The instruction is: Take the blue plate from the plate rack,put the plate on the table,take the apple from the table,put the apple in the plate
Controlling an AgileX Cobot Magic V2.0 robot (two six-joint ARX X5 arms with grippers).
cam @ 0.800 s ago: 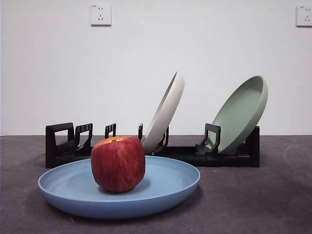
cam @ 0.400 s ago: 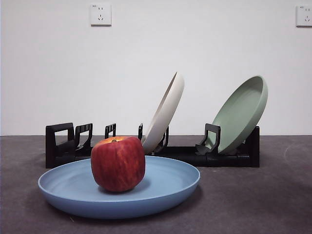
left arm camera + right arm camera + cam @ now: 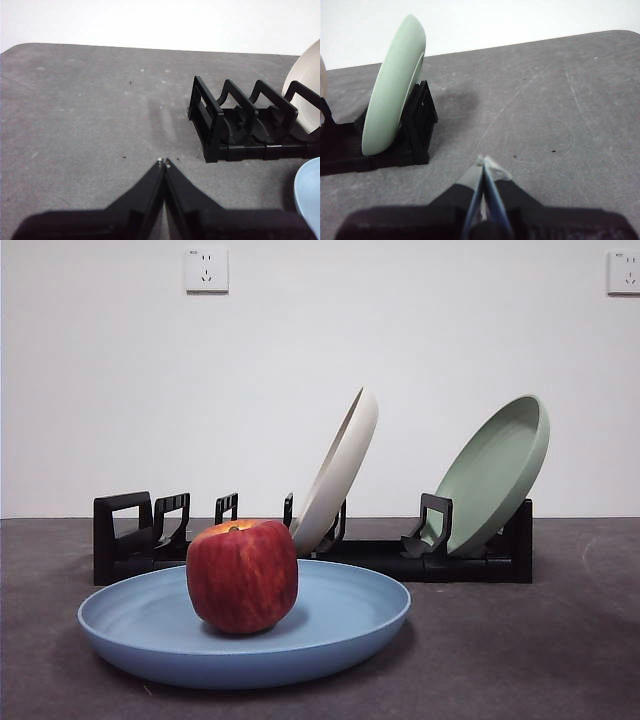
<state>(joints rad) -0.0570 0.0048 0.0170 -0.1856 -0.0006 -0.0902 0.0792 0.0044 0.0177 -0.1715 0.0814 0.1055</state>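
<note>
Behind the blue plate [image 3: 340, 625] holding the apple [image 3: 242, 575], we see the plate rack [image 3: 130, 540] with a cream plate [image 3: 340, 470] and a green plate [image 3: 495, 475]; both our end effectors, left [image 3: 163, 162] and right [image 3: 485, 162], are closed and empty.

Apple [image 3: 242, 575] upright in blue plate [image 3: 350, 625] on table [image 3: 520, 650], plate rack [image 3: 125, 535] behind

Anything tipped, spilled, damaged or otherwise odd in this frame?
Nothing stands out. The apple sits upright in the blue plate, which lies flat on the table. The cream plate and green plate lean in the plate rack. The left claw and right claw are shut, away from everything.
</note>
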